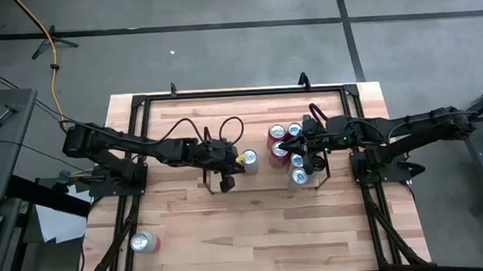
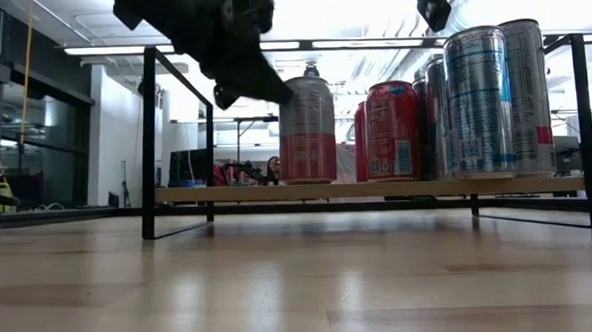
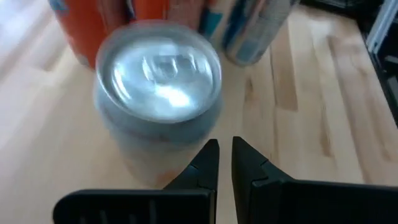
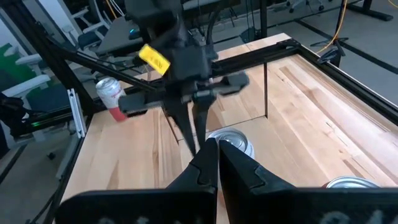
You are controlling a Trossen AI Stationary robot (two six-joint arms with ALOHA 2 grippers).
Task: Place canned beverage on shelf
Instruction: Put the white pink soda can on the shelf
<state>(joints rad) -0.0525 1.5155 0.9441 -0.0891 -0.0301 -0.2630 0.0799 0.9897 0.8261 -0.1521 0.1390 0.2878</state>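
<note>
A pink-and-white can (image 2: 306, 130) with a silver top (image 3: 158, 68) stands upright inside the black rod shelf (image 2: 148, 142), left of a cluster of several cans (image 1: 293, 153). My left gripper (image 3: 225, 155) is shut and slants down just beside this can's side, on its left in the high view (image 1: 225, 177). My right gripper (image 4: 217, 152) is shut and hovers over the can cluster (image 1: 307, 148), holding nothing. One more can (image 1: 143, 241) stands upright at the table's near left. My left gripper's shut fingertips (image 3: 210, 149) stand close against the can's side wall (image 3: 155, 149), below its rim, slanting down from the table's left. Whether they touch the can I cannot tell. The can stands upright on its base.
The shelf's thin upright end rod (image 4: 266, 81) rises near the left gripper. A larger black rail frame (image 1: 239, 94) runs along the table's edges. Bare wood (image 1: 255, 227) lies toward the near edge.
</note>
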